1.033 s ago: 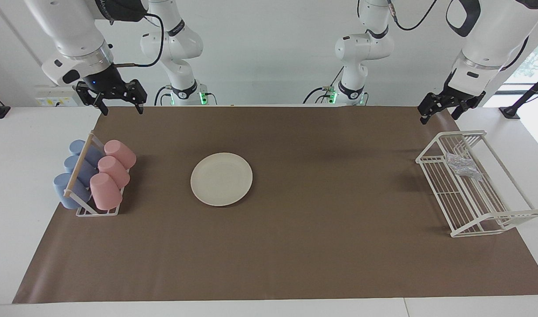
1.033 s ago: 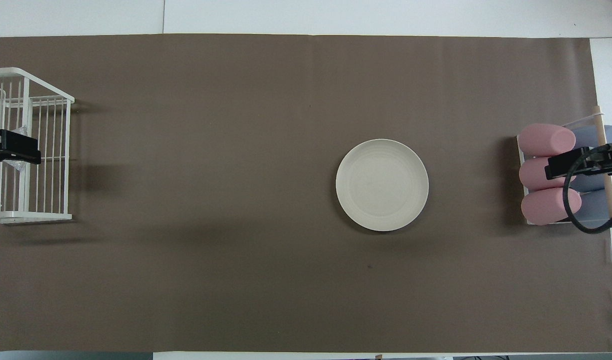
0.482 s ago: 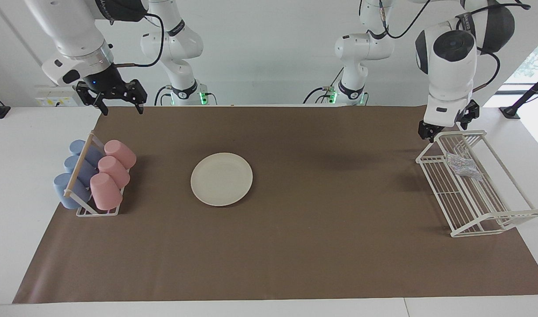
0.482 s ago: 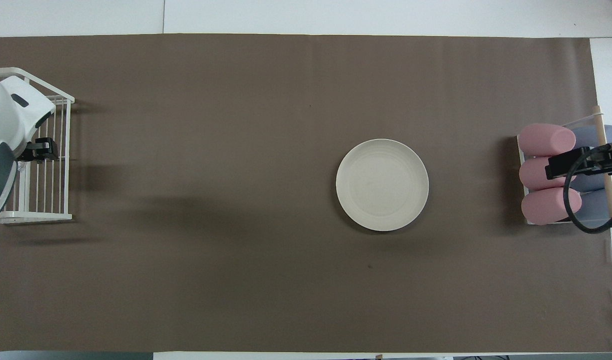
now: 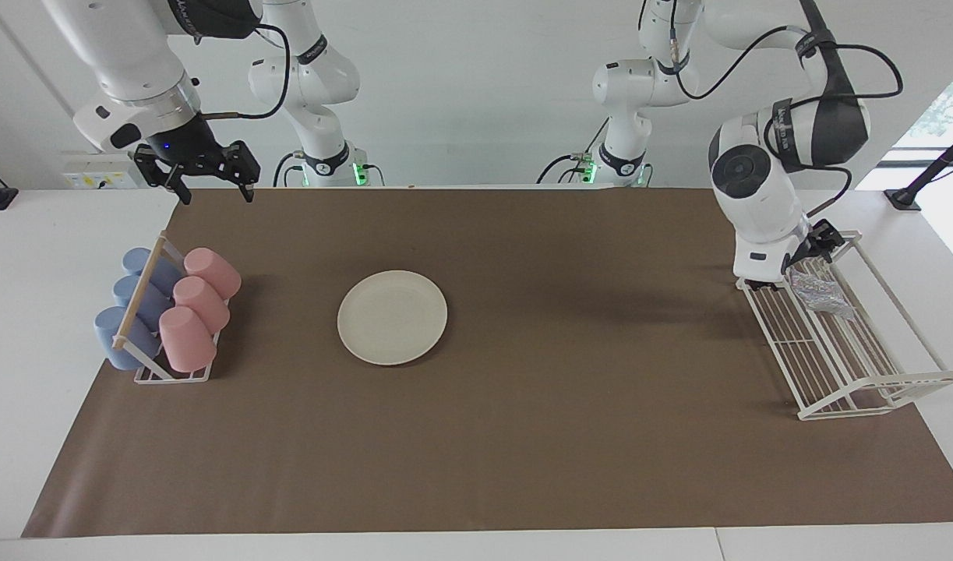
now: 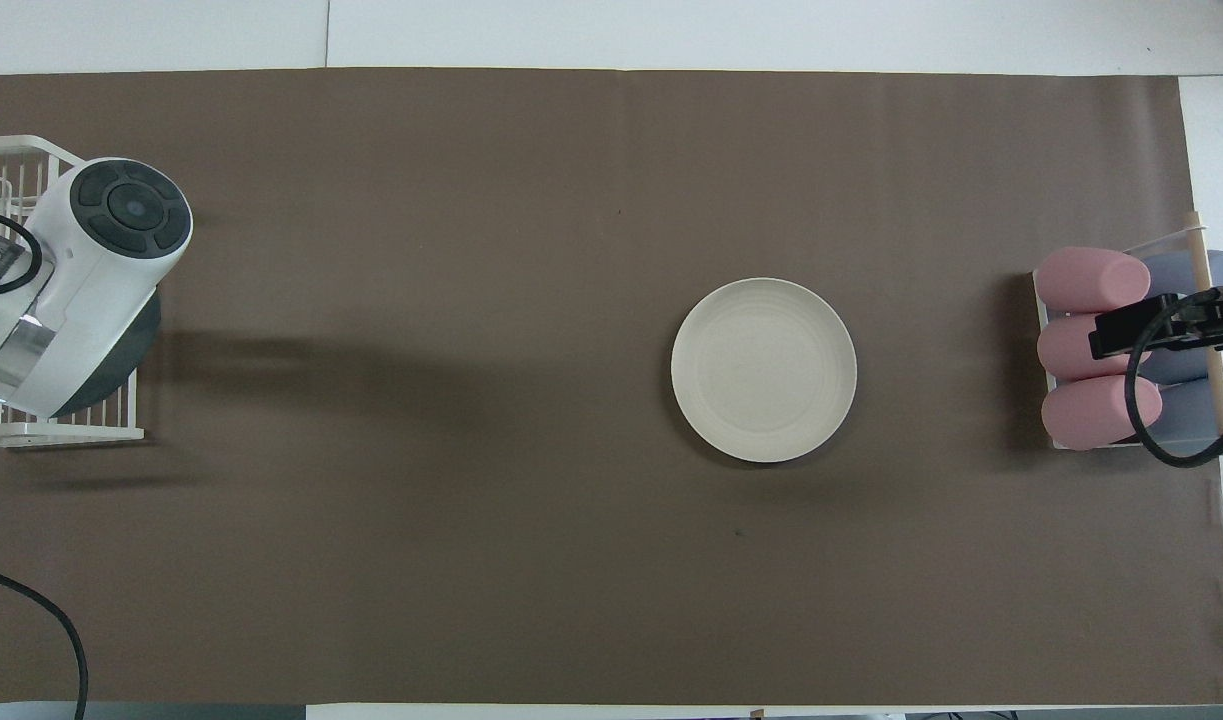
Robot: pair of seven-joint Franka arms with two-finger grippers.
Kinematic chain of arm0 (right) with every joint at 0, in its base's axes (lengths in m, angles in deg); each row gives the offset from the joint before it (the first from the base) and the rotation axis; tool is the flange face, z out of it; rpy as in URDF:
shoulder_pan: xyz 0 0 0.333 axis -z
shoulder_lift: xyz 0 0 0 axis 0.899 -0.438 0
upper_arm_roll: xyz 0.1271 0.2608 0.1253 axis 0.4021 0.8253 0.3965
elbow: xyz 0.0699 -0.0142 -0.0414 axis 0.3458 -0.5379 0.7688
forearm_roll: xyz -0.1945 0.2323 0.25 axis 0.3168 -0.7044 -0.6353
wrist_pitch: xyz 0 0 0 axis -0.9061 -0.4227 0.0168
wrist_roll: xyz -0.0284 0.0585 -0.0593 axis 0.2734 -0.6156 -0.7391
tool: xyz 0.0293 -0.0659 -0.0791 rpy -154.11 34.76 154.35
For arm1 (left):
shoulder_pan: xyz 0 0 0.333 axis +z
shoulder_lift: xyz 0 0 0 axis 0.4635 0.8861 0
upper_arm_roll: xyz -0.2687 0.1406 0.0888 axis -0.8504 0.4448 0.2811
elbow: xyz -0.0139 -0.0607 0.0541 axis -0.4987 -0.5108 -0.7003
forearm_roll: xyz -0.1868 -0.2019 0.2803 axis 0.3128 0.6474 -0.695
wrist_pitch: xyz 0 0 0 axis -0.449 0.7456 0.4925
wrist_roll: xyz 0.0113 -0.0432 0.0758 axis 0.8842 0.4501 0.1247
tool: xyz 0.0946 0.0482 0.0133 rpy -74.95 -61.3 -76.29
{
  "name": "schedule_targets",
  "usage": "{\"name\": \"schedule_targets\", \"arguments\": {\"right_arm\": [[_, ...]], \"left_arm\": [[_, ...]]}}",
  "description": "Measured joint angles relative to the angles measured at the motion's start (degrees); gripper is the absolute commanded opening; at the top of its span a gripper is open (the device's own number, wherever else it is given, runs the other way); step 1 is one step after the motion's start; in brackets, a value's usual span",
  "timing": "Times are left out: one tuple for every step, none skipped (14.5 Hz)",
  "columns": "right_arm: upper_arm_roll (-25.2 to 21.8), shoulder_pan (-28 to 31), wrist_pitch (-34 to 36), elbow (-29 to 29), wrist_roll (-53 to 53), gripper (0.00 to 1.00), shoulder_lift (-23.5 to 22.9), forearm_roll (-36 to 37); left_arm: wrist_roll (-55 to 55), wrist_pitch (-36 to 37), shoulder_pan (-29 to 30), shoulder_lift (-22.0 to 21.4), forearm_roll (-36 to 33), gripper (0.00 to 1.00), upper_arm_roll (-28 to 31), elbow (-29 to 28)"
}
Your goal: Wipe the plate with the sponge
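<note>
A round, shallow, cream-white matte plate [image 5: 392, 316] lies flat on the brown paper mat [image 5: 523, 436] that covers the desk, about midway between the mat's robot-side edge and its outer edge, and closer to the right arm's end. At that end a white wire rack with a wooden rod [image 5: 150, 312] holds three pink cups [image 5: 199, 308] and three blue cups [image 5: 129, 312] lying on their sides.

At the left arm's end stands a white wire basket [image 5: 850, 366] on the mat's edge. A small silvery-grey glittery mesh scouring sponge [image 5: 819, 294] lies in it, in the part nearest the robots.

The left claw [image 5: 815, 248] is down at the basket's robot-side end, just beside the sponge; the arm's wrist hides much of it, its fingers stand spread, and I cannot tell whether they touch the sponge.

The right claw [image 5: 208, 173] hangs in the air over the rack of cups, spread wide and holding nothing; that arm waits.
</note>
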Motion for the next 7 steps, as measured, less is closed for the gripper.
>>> {"name": "schedule_targets", "arguments": {"right_arm": [[0.00,0.00,0.00,0.00,0.00,1.00,0.00,0.00],[0.00,0.00,0.00,0.00,0.00,1.00,0.00,0.00],[0.00,0.00,0.00,0.00,0.00,1.00,0.00,0.00],[0.00,0.00,0.12,0.00,0.00,1.00,0.00,0.00],[-0.01,0.02,0.56,-0.01,0.00,1.00,0.00,0.00],[-0.04,0.08,0.91,-0.01,0.00,1.00,0.00,0.00],[-0.12,0.10,1.01,-0.01,0.00,1.00,0.00,0.00]], "left_arm": [[-0.75,-0.21,0.00,0.14,-0.69,1.00,0.01,-0.33],[-1.11,-0.59,0.01,0.23,-1.24,1.00,0.09,-0.46],[-1.22,-1.14,0.10,0.25,-1.71,1.00,0.23,-0.47],[-1.22,-1.85,0.40,0.25,-2.24,0.99,0.30,-0.47],[-1.12,-2.17,0.73,0.25,-2.46,0.96,0.33,-0.47],[-0.83,-2.30,0.90,0.25,-2.50,0.95,0.42,-0.47],[-0.66,-2.40,1.05,0.25,-2.53,0.87,0.43,-0.47]]}}
